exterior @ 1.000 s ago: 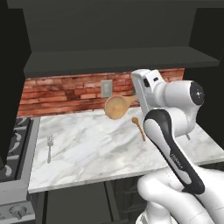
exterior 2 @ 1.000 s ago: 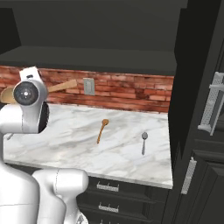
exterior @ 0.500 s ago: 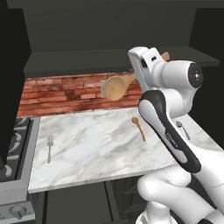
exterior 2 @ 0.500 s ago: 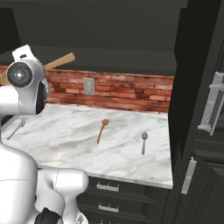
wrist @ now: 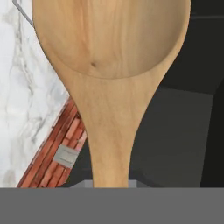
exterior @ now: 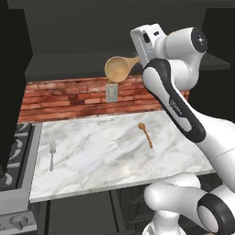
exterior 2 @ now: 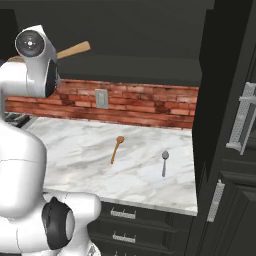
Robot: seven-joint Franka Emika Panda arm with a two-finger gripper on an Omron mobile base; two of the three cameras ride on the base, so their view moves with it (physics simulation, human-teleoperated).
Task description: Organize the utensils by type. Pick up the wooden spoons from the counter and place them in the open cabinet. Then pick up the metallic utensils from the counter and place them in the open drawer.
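Observation:
My gripper [exterior: 139, 59] is shut on the handle of the large light-tan wooden spoon [exterior: 118, 69], held high at the front edge of the open cabinet's shelf [exterior: 64, 69]. The spoon's round bowl [wrist: 109, 39] looms close in the hand view, and its handle [exterior 2: 75, 50] pokes out behind the arm. On the marble counter [exterior: 101, 158] lie the small orange-brown wooden spoon [exterior: 146, 134] [exterior 2: 116, 149], the metal fork [exterior: 52, 153] near the left end and the metal spoon [exterior 2: 164, 162] near the right end. The open drawer is below the left part of the counter.
A dark stove top [exterior: 9, 156] borders the counter on the left. A wall outlet [exterior: 111, 92] sits in the red brick wall. A tall dark cupboard [exterior 2: 235, 125] with silver handles stands at the right end. Other, shut drawers [exterior 2: 122, 212] run below the counter.
The arm has risen, carrying the large wooden spoon from just above the counter up to the level of the cabinet shelf. The things on the counter have not moved.

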